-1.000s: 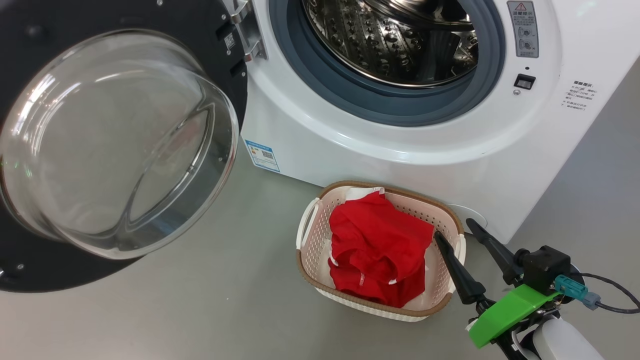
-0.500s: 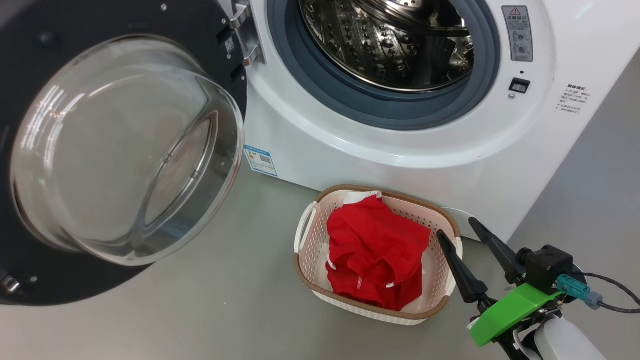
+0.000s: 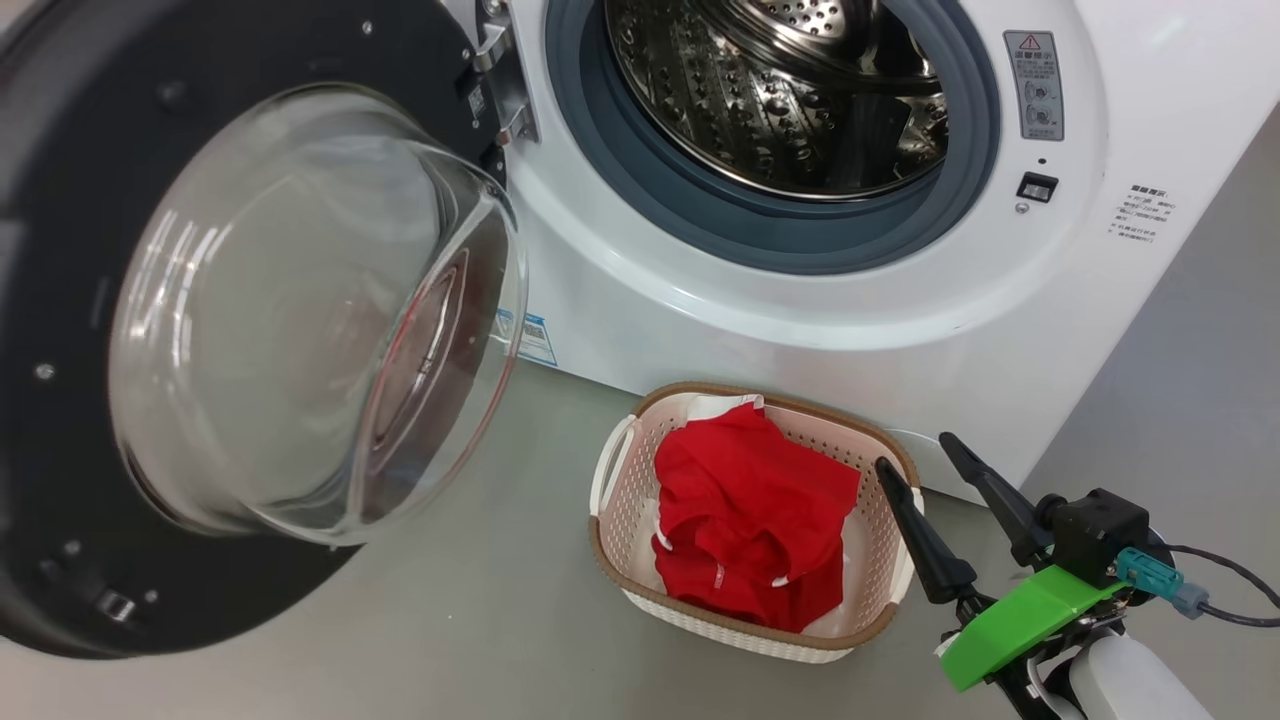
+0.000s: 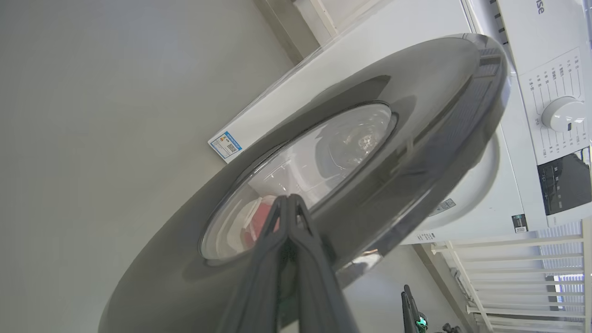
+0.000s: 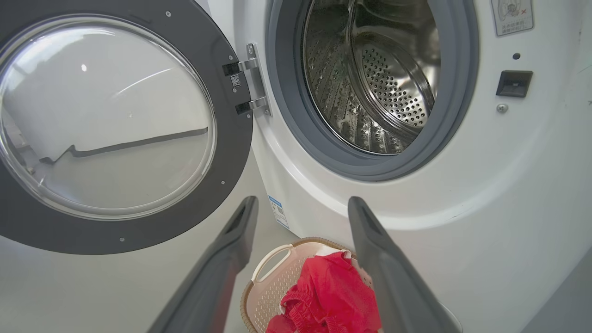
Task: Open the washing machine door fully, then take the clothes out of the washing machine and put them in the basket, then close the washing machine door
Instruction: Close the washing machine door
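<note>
The washing machine door (image 3: 60, 300) stood swung out at 9 o'clock in the head view. It was a wide disc with a glossy black rim, and a clear glass bowl (image 3: 300, 320) bulged from its middle, smooth and streaked with reflections. A bright metal hinge (image 3: 500, 70) tied it to the washing machine (image 3: 760, 330), a boxy body of smooth white panels at 12 to 1 o'clock. There a matte grey rubber ring (image 3: 600, 150) circled the round mouth of the steel drum (image 3: 770, 90), which was shiny, ribbed and dotted with small holes. A small blue label (image 3: 535, 338) sat low on the white front.

On the plain grey floor (image 3: 450, 620) at 5 o'clock, just beside the machine's base, sat the basket (image 3: 740, 630). It was cream plastic with rounded corners, perforated walls and a brown woven-look rim. The clothes (image 3: 750, 510) lay crumpled inside it, soft red fabric with thin white trim.

The right tool (image 3: 915, 452) hung at 4 o'clock by the basket's right rim, its two tapered dark fingers spread wide and holding nothing, above a bright green bracket (image 3: 1020, 625).

In the left wrist view, the left tool (image 4: 287, 200) had its fingers pressed together with nothing between them. Its tip lay over the door's outer face at the window's edge, but I could not tell whether it touched.
</note>
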Available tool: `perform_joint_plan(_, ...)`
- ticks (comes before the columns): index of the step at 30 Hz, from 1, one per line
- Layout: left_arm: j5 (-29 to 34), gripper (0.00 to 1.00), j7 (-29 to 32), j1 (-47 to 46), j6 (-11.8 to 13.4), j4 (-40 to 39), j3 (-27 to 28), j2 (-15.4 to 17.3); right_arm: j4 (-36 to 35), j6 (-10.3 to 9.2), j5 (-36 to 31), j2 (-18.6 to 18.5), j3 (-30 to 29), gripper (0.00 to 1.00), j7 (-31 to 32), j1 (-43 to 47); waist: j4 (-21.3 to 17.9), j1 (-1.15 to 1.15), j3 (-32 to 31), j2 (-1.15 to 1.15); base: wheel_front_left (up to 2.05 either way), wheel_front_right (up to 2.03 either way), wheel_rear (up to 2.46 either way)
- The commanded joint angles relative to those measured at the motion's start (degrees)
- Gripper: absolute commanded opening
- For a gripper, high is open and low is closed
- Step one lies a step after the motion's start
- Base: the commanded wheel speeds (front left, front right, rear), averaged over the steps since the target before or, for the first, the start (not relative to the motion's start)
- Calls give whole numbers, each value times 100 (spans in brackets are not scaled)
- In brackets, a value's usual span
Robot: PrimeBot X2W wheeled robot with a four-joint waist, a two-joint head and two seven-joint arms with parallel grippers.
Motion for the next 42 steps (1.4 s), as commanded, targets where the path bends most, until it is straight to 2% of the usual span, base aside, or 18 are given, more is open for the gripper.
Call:
perform_joint_plan(1, -120, 0, 119, 21, -64, -278, 69, 250, -153, 9, -79, 6, 98, 100, -28, 22, -6, 0, -12, 0, 0, 0, 0)
perform_joint_plan(8, -496, 0, 373, 354, -64, -1048, -95, 218, -170, 9, -68, 36, 80, 100, -28, 65, -51, 0, -82, 0, 0, 0, 0)
perform_joint_plan(14, -726, 0, 622, 732, -64, -1847, -263, 253, -198, 9, -56, 120, 79, 100, -28, 120, -239, 0, -218, 0, 0, 0, 0)
perform_joint_plan(21, -944, 0, 776, 999, -64, -2602, -399, 115, -233, 9, -56, 179, 66, 100, -28, 166, -497, 0, -285, 0, 0, 0, 0)
perform_joint_plan(34, -957, 0, 655, 1000, -65, -3488, -762, -395, -303, 9, -114, 218, -25, 100, -28, 161, -1159, 0, -209, 0, 0, 0, 0)
perform_joint_plan(42, -810, 0, 411, 825, -65, -3656, -967, -672, -339, 9, -182, 204, -67, 100, -28, 97, -1568, 0, -50, 0, 0, 0, 0)
